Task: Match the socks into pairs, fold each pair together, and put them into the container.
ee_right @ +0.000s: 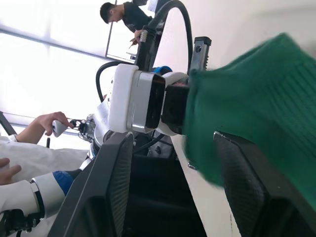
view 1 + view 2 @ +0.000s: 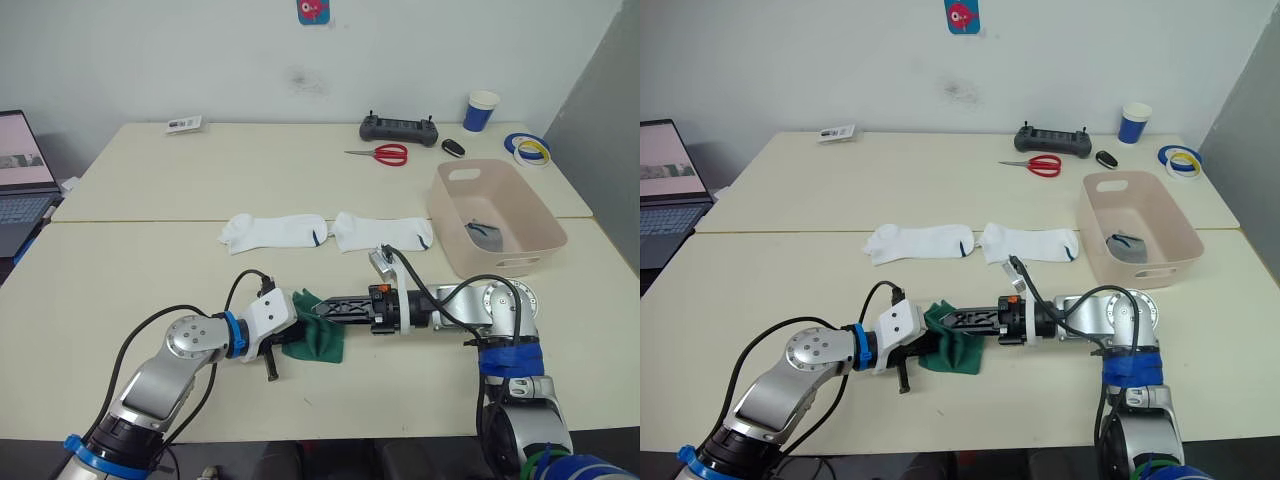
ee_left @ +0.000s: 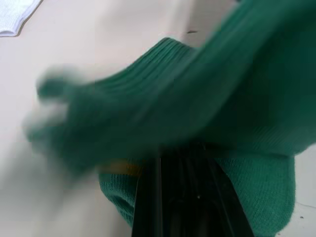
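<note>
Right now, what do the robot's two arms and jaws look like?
Both arms are silver metal with round joints, blue bands and looping black cables. The left arm ends in a white block before its gripper. The right arm has blue tape below its elbow and a black wrist section leading to its gripper. The jaws are black, flat and slim.
</note>
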You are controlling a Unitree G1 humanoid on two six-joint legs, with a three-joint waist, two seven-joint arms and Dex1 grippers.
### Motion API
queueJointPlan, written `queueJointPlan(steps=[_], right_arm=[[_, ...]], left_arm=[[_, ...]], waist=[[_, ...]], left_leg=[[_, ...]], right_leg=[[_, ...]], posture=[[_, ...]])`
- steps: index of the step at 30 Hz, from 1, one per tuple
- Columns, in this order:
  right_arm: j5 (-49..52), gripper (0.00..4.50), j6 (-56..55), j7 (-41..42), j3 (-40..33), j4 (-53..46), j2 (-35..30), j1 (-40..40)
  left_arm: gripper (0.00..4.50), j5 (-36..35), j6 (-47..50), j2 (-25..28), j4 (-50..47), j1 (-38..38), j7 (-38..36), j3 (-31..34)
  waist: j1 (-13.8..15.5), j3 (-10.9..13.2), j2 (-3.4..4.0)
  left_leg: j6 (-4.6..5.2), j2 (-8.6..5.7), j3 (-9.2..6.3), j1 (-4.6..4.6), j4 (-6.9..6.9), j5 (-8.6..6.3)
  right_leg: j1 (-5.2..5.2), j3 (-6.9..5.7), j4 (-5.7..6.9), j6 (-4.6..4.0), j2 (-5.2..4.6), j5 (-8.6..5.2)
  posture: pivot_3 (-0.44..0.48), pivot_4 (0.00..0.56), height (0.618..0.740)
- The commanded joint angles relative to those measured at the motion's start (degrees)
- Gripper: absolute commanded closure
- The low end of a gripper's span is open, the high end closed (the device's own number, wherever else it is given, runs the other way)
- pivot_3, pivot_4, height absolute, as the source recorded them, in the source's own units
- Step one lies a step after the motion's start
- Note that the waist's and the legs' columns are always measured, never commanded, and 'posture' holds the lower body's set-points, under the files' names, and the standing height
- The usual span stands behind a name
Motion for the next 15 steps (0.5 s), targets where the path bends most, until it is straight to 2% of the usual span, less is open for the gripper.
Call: queueJointPlan(steps=[1, 4, 9, 10, 13, 15], right_arm=[[1.0, 1.72, -0.9, -0.6, -0.7, -0.3, 1.0, -0.9], [0.8, 1.72, -1.2, 0.1, -0.6, -0.8, 0.6, -0.9], [-6.7, 1.72, -6.5, 13.6, 7.1, -12.4, -8.3, 0.7], [-12.1, 1.72, -12.7, 20.6, 12.0, -17.1, -12.4, 1.9], [-37.5, 2.34, -43.4, 40.2, 30.2, -26.5, -24.6, 6.7], [-45.9, 3.02, -55.4, 44.3, 34.6, -24.7, -25.4, 8.6]], left_arm=[[4.50, 2.0, 1.0, 1.0, 2.2, 1.3, 0.3, -0.9], [4.50, 2.0, 1.0, 1.2, 2.2, 1.3, 0.2, -0.8], [4.50, 1.8, 0.7, 1.5, 2.2, 1.5, 0.0, -0.4], [4.50, 1.8, 0.6, 1.5, 2.1, 1.6, 0.0, -0.4], [4.50, 1.5, 0.4, 1.5, 2.0, 1.6, -0.1, -0.2], [4.50, 1.4, 0.4, 1.5, 1.9, 1.6, -0.2, -0.2]], waist=[[0.0, 0.0, 0.00], [0.0, 0.0, 0.00], [0.1, 0.0, 0.04], [0.0, 0.0, 0.04], [0.1, 0.0, 0.09], [-0.1, 0.0, 0.07]], left_leg=[[0.00, 0.00, 0.00, 0.00, 0.00, 0.00], [0.00, 0.00, 0.00, 0.00, 0.00, 0.00], [0.00, -0.01, 0.00, -0.03, -0.01, 0.00], [0.00, -0.01, 0.00, -0.03, -0.02, 0.00], [0.01, 0.01, -0.07, -0.01, -0.09, -0.01], [0.00, 0.03, -0.07, -0.01, -0.12, -0.01]], right_leg=[[0.00, 0.00, 0.00, 0.00, 0.00, 0.00], [0.00, 0.00, 0.00, 0.00, 0.00, 0.00], [0.00, -0.01, -0.08, 0.00, -0.01, 0.00], [0.00, -0.02, -0.11, 0.00, -0.01, 0.00], [0.00, -0.13, -0.27, 0.02, 0.01, -0.01], [0.02, -0.14, -0.35, 0.02, 0.02, -0.02]], posture=[[0.000, 0.150, 0.740], [0.000, 0.150, 0.740], [0.000, 0.150, 0.740], [0.000, 0.150, 0.740], [0.000, 0.150, 0.740], [0.000, 0.150, 0.740]])
